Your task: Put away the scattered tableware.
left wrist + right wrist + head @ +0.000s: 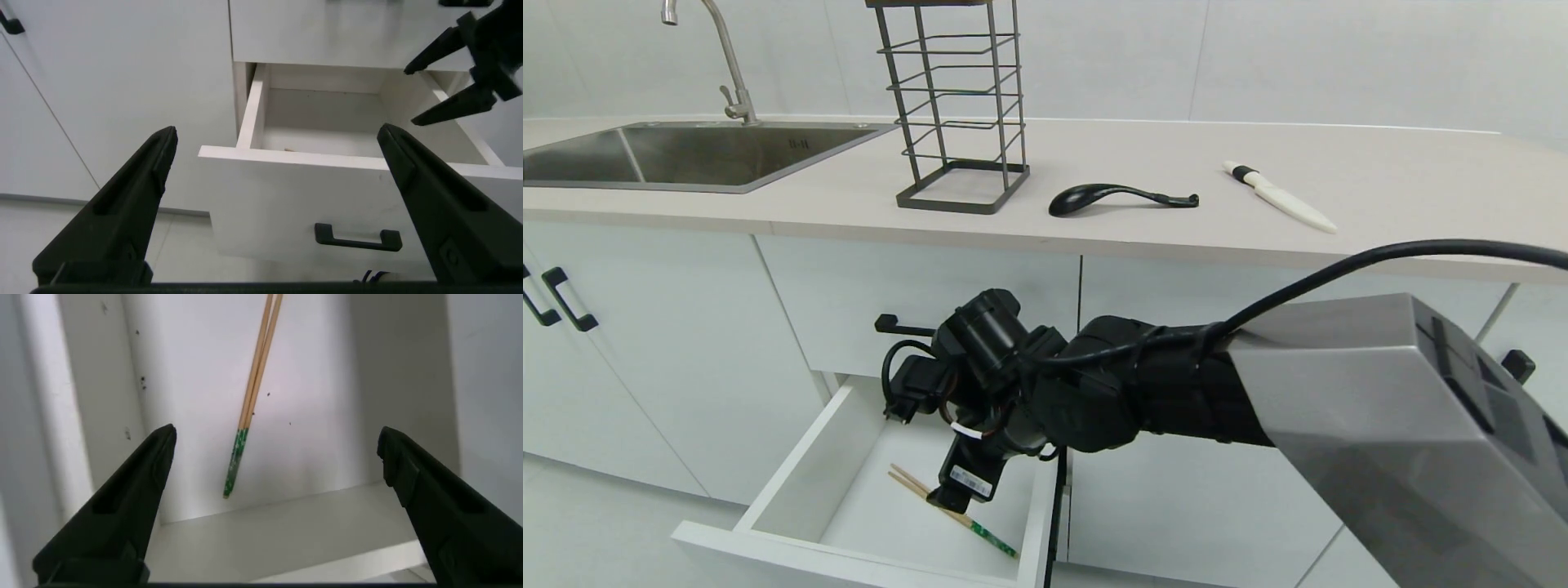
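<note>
Head view, we list: black ladle [1080,199], white knife [1282,198]. Right wrist view: green-tipped wooden chopsticks [255,384] in white drawer [351,400]. Left gripper [278,135], right gripper [278,433]: jaws apart.

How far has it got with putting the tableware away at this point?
Done: the chopsticks lie in the open drawer. In hand: nothing; the right pincer hangs open over them, and the left pincer is open before the drawer front. Remaining: the black spoon and the white knife on the countertop; the drawer not yet shut.
</note>
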Controlling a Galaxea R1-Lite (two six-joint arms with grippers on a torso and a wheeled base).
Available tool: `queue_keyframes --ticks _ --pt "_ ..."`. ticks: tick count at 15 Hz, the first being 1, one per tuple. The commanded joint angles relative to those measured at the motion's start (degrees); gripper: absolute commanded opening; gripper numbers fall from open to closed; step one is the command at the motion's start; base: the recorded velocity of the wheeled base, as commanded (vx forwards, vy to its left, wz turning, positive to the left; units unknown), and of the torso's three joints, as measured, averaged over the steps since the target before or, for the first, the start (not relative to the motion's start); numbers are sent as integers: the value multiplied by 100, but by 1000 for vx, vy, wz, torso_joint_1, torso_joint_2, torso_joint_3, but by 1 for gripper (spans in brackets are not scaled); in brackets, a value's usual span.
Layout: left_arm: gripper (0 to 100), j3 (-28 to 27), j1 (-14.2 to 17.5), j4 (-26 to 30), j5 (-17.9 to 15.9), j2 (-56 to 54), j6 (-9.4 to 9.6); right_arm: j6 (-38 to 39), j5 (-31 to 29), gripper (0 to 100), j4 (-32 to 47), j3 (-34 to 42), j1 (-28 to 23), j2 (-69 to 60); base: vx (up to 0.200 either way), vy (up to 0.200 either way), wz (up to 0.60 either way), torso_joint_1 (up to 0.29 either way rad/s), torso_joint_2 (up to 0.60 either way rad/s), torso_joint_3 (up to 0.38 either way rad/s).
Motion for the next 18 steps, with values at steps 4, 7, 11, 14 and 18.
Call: queue_keyframes --ticks 4,7,11,14,18 --pt "100 0 1 0 1 9 -1 83 -80 100 41 470 81 -697 0 0 0 0 0 0" --pt "100 0 1 0 1 9 -1 92 -132 100 41 945 90 -1092 0 0 0 0 0 0" --pt "100 0 1 0 1 9 -1 100 -167 100 32 1305 117 -1479 0 0 0 0 0 0" --pt "100 0 1 0 1 9 -1 136 -167 100 -3 1657 125 -1743 0 0 0 0 0 0" --pt "100 0 1 0 1 9 -1 215 -176 100 -12 1973 196 -2121 0 0 0 0 0 0"
